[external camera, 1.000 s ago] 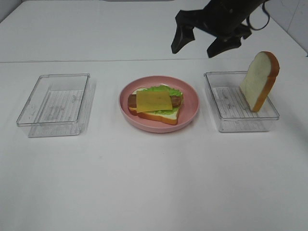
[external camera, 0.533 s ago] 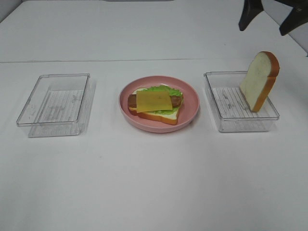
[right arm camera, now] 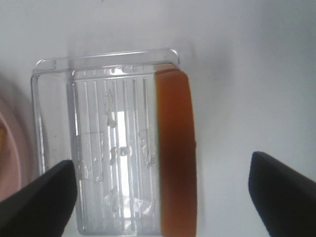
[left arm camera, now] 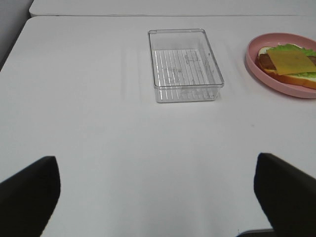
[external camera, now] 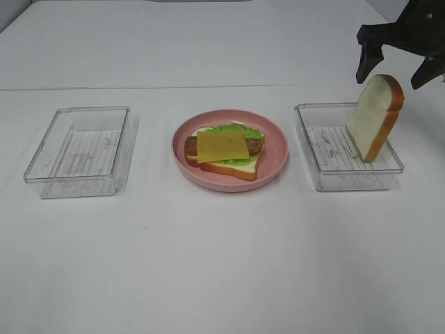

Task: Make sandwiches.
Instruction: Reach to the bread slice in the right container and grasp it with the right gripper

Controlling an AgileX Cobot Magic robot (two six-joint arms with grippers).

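Note:
An open-faced sandwich (external camera: 224, 149) lies on the pink plate (external camera: 275, 165) at the table's middle: bread, green lettuce, sausage and a yellow cheese square on top. A single bread slice (external camera: 375, 118) stands on edge in the right clear container (external camera: 334, 179). My right gripper (external camera: 391, 78) hangs open just above that slice. From its wrist view the brown crust (right arm camera: 175, 153) sits between the wide-spread fingers of the right gripper (right arm camera: 163, 197) without touching them. The left gripper (left arm camera: 158, 202) is open over bare table, well back from the sandwich (left arm camera: 289, 64). It does not show in the exterior view.
An empty clear container (external camera: 42, 167) sits left of the plate and also shows in the left wrist view as the container (left arm camera: 185, 64). The plate's rim (left arm camera: 254, 66) lies to its right. White table surrounds all three.
The right gripper swung from behind the plate to the right, neared the frame's top edge, then came down over the standing bread slice. Nothing on the table moved.

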